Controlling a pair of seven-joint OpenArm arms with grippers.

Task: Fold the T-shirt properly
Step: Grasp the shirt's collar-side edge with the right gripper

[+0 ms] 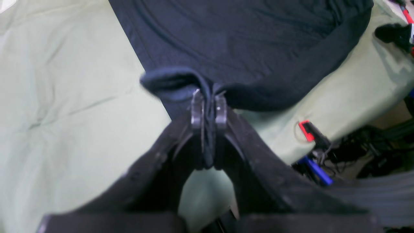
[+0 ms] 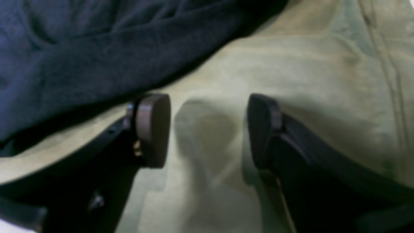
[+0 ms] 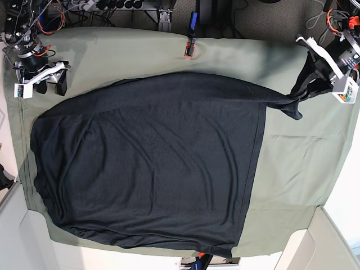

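The dark T-shirt [image 3: 152, 163] lies spread over the olive-green table cloth [image 3: 292, 169]. One corner is pulled out into a point toward the right side of the base view. There my left gripper [image 3: 295, 97] is shut on that corner. In the left wrist view, a bunched fold of the T-shirt [image 1: 245, 42] is pinched in my left gripper [image 1: 208, 97]. My right gripper [image 3: 52, 83] stands open at the top left, just past the shirt's edge. The right wrist view shows the right gripper [image 2: 208, 129] with only bare cloth between its fingers and the T-shirt [image 2: 97, 48] beside its left finger.
A red and black clip [image 3: 189, 49] holds the cloth at the far table edge and also shows as a clip [image 1: 309, 131] in the left wrist view. Cables [image 3: 112, 8] and gear lie beyond that edge. The cloth's edges run close to both arms.
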